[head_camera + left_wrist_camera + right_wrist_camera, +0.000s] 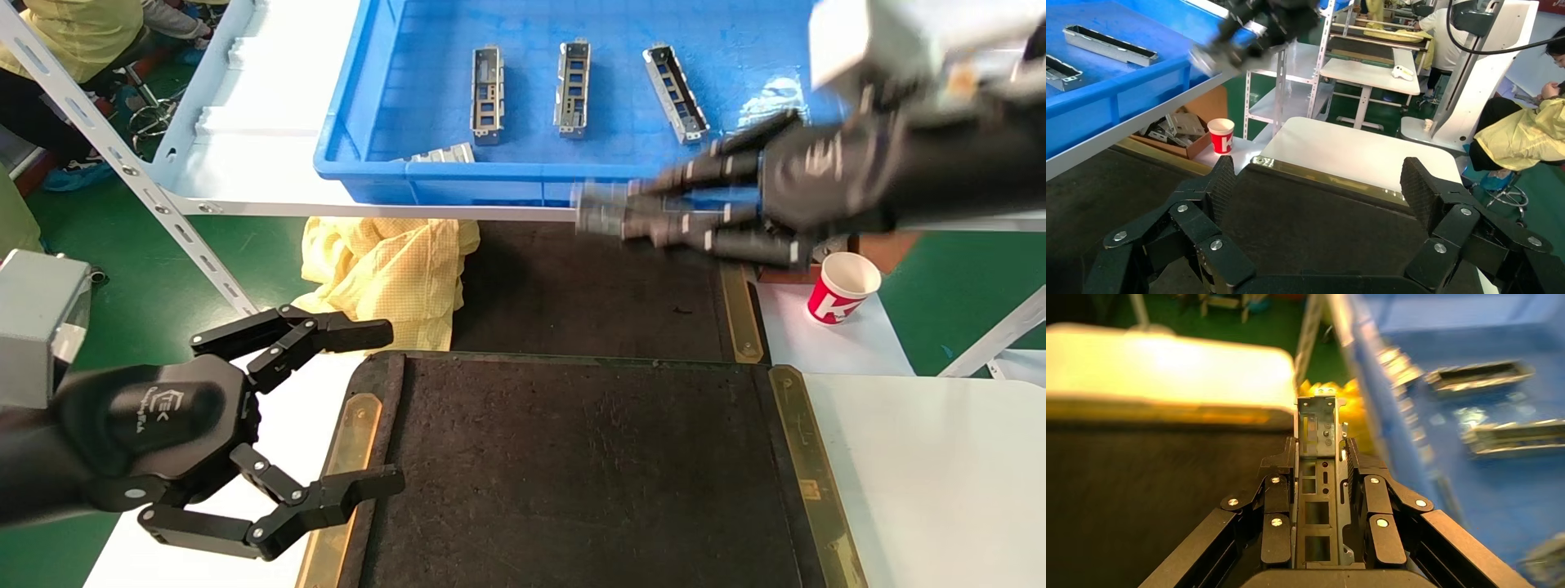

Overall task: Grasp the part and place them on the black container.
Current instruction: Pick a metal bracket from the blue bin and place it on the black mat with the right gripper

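Nearest you in the head view, your left gripper (359, 412) sits idle with its fingers spread wide at the near-left corner of the black container (588, 465), holding nothing; keep it parked there, since one finger already overlaps the brass-coloured strip (347, 482) on that side. Beyond it, the container's matte surface lies bare, so you have free choice of a landing spot. Farther out, your right gripper (601, 219) hangs over the front wall of the blue bin (449, 175), clamped narrowly on the part (1319, 490), which runs lengthwise between the pads and sticks out past the fingertips. To set it down well, bring that arm back toward you until it is over the middle of the tray, well away from the left gripper and both strips. Lower until the bracket's long side lies flat, then release, so it likely won't tip or skid. Mind the red paper cup (842, 287) just beside your path. Three more brackets (572, 88) wait farthest off inside the bin.
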### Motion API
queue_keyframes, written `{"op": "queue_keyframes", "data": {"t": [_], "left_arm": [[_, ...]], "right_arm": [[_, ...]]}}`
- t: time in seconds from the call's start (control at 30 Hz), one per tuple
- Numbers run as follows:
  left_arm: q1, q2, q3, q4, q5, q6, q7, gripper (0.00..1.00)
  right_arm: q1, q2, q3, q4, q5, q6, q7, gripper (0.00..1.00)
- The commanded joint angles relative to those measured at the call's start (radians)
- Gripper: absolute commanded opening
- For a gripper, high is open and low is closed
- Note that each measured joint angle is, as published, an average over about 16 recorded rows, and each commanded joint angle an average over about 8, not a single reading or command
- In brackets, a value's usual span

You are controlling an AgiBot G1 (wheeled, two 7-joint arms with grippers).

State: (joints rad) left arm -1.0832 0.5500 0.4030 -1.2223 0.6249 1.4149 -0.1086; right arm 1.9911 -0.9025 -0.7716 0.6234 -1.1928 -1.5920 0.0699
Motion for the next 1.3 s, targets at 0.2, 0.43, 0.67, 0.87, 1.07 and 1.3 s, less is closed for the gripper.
{"op": "queue_keyframes", "data": {"t": [0.2,0.43,0.67,0.87,1.07,1.3], "left_arm": [[0.0,0.0,0.0,0.0,0.0,0.0,0.0,1.0],[0.0,0.0,0.0,0.0,0.0,0.0,0.0,1.0],[0.0,0.0,0.0,0.0,0.0,0.0,0.0,1.0],[0.0,0.0,0.0,0.0,0.0,0.0,0.0,1.0],[0.0,0.0,0.0,0.0,0.0,0.0,0.0,1.0],[0.0,0.0,0.0,0.0,0.0,0.0,0.0,1.0]], "right_arm": [[-0.103,0.026,-0.073,0.08,0.066,0.035,-0.056,0.0],[-0.196,-0.054,-0.088,0.005,0.063,0.098,-0.184,0.0],[-0.259,-0.164,-0.101,-0.063,0.043,0.169,-0.311,0.0],[-0.311,-0.269,-0.106,-0.15,0.034,0.245,-0.402,0.0],[-0.358,-0.364,-0.106,-0.257,0.034,0.308,-0.481,0.0],[-0.388,-0.44,-0.108,-0.356,0.04,0.354,-0.55,0.0]]}}
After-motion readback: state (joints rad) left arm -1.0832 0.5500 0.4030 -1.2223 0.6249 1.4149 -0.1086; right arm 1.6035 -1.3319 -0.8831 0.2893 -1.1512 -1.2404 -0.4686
